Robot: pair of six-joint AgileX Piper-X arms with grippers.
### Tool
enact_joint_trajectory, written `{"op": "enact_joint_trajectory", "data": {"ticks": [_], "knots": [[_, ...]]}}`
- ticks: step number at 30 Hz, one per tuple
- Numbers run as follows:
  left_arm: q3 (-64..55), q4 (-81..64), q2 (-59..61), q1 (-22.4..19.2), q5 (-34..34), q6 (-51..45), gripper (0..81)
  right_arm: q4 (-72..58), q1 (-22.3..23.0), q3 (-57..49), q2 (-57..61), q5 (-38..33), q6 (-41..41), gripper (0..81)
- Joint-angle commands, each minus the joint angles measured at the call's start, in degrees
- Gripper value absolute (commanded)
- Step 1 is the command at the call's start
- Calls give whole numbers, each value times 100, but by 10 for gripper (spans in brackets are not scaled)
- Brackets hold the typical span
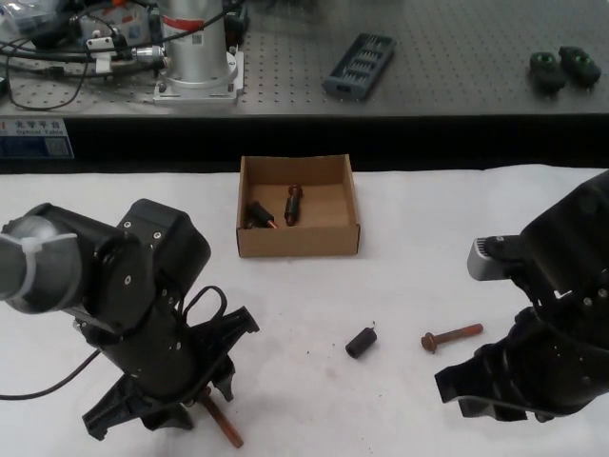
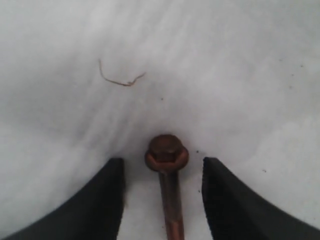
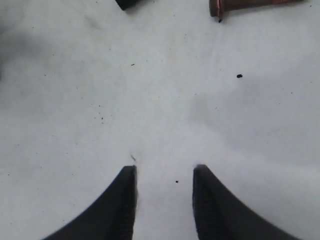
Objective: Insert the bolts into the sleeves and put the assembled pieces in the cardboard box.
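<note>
A rusty bolt (image 2: 167,170) lies on the white cloth between the fingers of my left gripper (image 2: 162,161), which is open with a gap on each side of the bolt's head. In the high view this bolt (image 1: 222,424) pokes out under the left arm near the front edge. My right gripper (image 3: 164,170) is open over bare cloth. Beyond it lie a second bolt (image 3: 250,5) and a black sleeve (image 3: 127,4); in the high view that sleeve (image 1: 362,342) and bolt (image 1: 452,336) lie side by side, apart. The cardboard box (image 1: 298,249) holds two assembled pieces (image 1: 260,215).
Behind the white cloth runs a perforated metal bench with a metal post base (image 1: 195,57), cables, a grey-blue rack (image 1: 359,64) and two black parts (image 1: 564,67). A thin thread (image 2: 120,80) lies on the cloth beyond the left gripper.
</note>
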Motion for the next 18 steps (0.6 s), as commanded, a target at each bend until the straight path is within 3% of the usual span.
{"op": "enact_joint_trajectory", "data": {"ticks": [1, 6, 13, 18], "knots": [[22, 200, 378, -17, 336, -271, 276, -98, -39, -17, -71, -63, 48, 276], [22, 200, 398, 0, 421, -205, 1, -171, -39, -17, -71, -63, 48, 276], [22, -415, 214, 136, 1282, 953, 3, -422, -39, -17, -71, -63, 48, 276], [22, -688, -650, 162, 1207, 2229, 6, -919, -39, -17, -41, -394, 374, 276]]}}
